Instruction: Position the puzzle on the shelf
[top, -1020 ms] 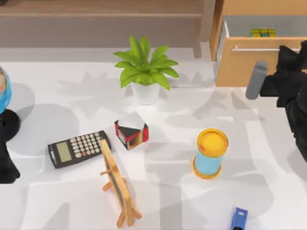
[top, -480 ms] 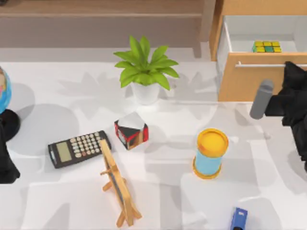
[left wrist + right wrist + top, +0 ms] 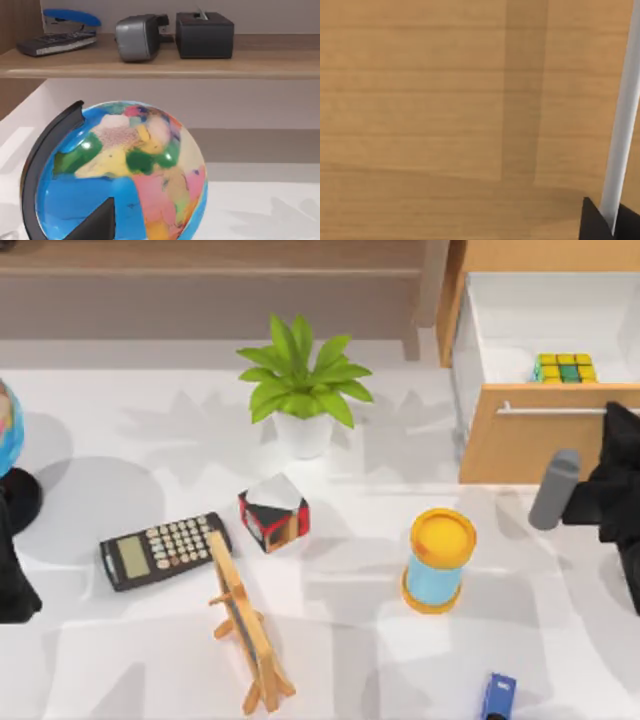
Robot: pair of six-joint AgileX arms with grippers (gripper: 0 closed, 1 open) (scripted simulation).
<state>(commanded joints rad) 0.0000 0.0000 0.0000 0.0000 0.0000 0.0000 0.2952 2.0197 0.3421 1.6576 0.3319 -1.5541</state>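
Note:
The puzzle (image 3: 565,367), a small cube of yellow and green squares, lies inside the open drawer (image 3: 530,445) of the tan cabinet (image 3: 500,255) at the back right. My right gripper (image 3: 617,420) is at the drawer's silver bar handle (image 3: 550,410), shut on it. In the right wrist view the handle (image 3: 622,115) runs close past a black fingertip (image 3: 597,225) against the wooden drawer front (image 3: 420,100). The shelf (image 3: 200,255), a long light brown board with an upright (image 3: 432,280), spans the back left. My left arm (image 3: 12,575) is parked at the left edge.
On the table stand a potted plant (image 3: 300,390), a black, red and white cube (image 3: 273,512), a calculator (image 3: 163,550), a wooden easel (image 3: 245,625), a yellow-topped blue cylinder (image 3: 438,558), a globe (image 3: 120,175) and a blue object (image 3: 497,695). The shelf (image 3: 150,62) carries several desk items.
My right gripper has drawn back toward the table's front with the handle. The drawer has slid further out, and more of the puzzle now shows inside it.

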